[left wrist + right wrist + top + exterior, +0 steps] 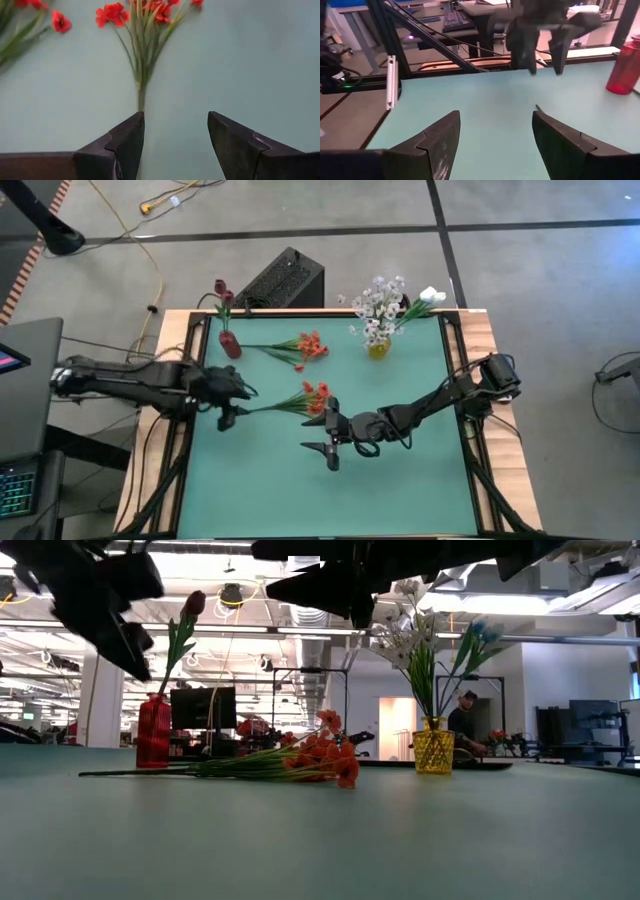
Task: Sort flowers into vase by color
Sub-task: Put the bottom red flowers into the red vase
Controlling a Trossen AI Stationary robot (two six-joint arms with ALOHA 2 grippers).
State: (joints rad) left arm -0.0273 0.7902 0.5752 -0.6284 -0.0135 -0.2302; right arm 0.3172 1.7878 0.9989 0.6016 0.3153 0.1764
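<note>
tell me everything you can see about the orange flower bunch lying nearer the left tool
The nearer red-orange bunch lies flat on the green mat: thin green stems gathered into one stalk, small red-orange blossoms fanned at the far end, artificial-looking. Its stem tip points at the open left tool, which hovers well above it without gripping. A second bunch lies apart, nearer the red vase.

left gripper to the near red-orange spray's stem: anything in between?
Nothing visible. The left gripper is open above the stem end of the red-orange spray, with only bare mat between its fingers. The right gripper is off to the side.
</note>
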